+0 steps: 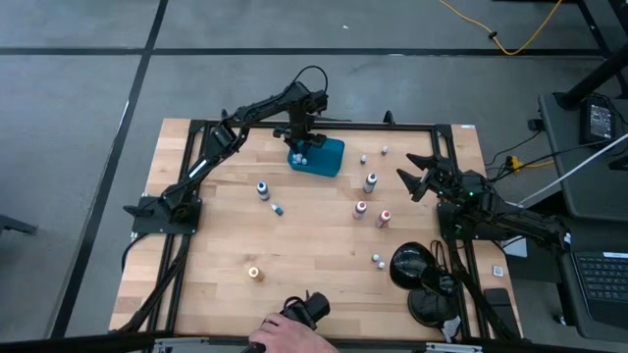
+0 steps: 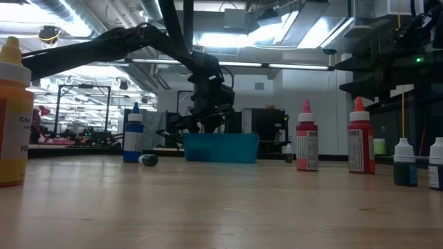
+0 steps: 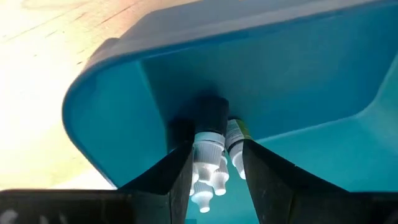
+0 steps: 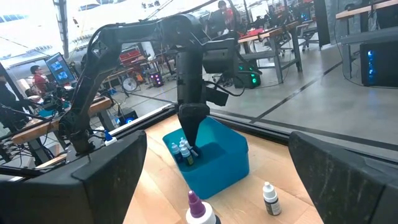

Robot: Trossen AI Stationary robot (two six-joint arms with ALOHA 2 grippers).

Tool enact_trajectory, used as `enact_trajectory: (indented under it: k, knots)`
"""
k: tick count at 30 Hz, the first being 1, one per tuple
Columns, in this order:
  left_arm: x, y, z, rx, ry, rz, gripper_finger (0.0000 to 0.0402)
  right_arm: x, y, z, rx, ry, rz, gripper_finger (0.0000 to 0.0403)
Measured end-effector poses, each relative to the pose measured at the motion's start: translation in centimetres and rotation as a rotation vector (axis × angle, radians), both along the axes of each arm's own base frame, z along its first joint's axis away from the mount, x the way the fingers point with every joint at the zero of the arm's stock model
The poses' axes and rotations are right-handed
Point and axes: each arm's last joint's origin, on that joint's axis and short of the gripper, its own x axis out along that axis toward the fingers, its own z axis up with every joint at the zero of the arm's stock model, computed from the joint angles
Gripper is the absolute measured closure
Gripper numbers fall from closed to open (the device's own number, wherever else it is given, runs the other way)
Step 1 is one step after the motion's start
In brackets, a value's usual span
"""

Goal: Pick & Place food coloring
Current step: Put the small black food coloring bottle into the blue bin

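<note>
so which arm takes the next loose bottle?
Probably right. The right claw hangs open next to the loose white-capped bottles, while the left claw is down in the teal-blue plastic tray, around the white caps of small bottles.

The setting is a robotics laboratory or workshop hall with a bare concrete floor (image 1: 294,29) and a yellow cable (image 1: 510,34) trailing across it. A wooden table (image 1: 314,265) in a black frame carries the two arms, and a laptop (image 1: 601,279) stands beside it on the right. Beyond the table, rows of workbenches (image 4: 267,43) with monitors (image 4: 59,65), seated people (image 4: 38,78) and ceiling light strips (image 2: 228,63) indicate a shared technical workspace.
</note>
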Motion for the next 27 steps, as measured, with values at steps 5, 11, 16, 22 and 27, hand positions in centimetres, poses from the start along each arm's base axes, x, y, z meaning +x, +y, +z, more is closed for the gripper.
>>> enact_trajectory:
  k: [5, 11, 16, 22, 27]
  knots:
    - [-0.03, -0.02, 0.01, -0.002, 0.003, -0.002, 0.0269, 0.00, 0.00, 0.00, 0.000, 0.000, 0.000, 0.0011]
    - [-0.08, -0.04, 0.01, 0.002, 0.004, -0.025, 0.0279, 0.00, 0.00, 0.00, 0.000, 0.000, 0.000, 0.0011]
    - [-0.06, -0.07, 0.01, 0.003, 0.003, -0.028, 0.0287, 0.00, 0.00, 0.00, 0.000, 0.000, 0.000, 0.0011]
    - [0.04, -0.32, -0.18, -0.006, -0.010, -0.073, 0.0302, 0.00, 0.00, 0.00, 0.000, 0.000, 0.000, 0.0011]
    - [-0.19, -0.78, -0.72, -0.042, 0.012, -0.113, 0.0309, 0.00, 0.00, 0.00, 0.000, 0.000, 0.000, 0.0011]
